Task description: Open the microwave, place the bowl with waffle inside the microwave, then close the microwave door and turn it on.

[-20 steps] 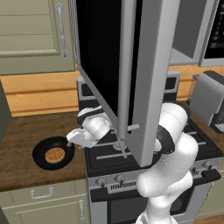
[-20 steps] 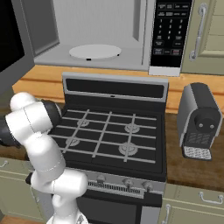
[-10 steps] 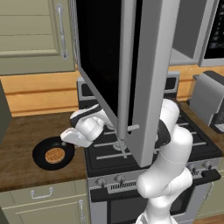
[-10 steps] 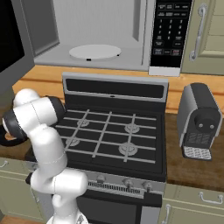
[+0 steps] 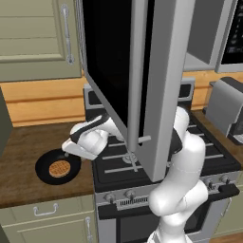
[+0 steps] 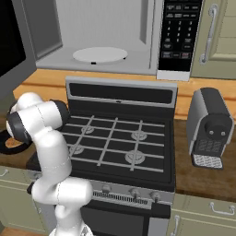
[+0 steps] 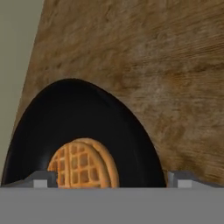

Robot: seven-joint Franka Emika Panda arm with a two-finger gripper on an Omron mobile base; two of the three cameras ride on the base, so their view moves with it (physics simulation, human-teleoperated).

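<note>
The microwave (image 6: 101, 32) stands open above the stove, its turntable plate (image 6: 99, 54) bare. The microwave door (image 5: 118, 66) is swung far out toward me. On the wooden counter left of the stove sits the black bowl (image 5: 45, 166) with the golden waffle (image 5: 59, 168) in it. My gripper (image 5: 70, 150) hangs open just above the bowl's right rim, touching nothing. In the hand view the bowl (image 7: 87, 109) and waffle (image 7: 83, 164) lie close below, and my gripper (image 7: 111, 181) has one fingertip at each side of the bowl's right rim. From the right base view, the arm hides most of the bowl (image 6: 8, 144).
A black gas stove (image 6: 115, 138) with grates sits right of the bowl. A grey coffee machine (image 6: 209, 129) stands on the right counter. The open door overhangs the stove and the arm. Beige cabinets (image 5: 38, 38) hang above the wooden counter (image 5: 23, 142).
The hand has moved left and down from beside the door toward the bowl. Its jaws stay open. The bowl and door have not moved.
</note>
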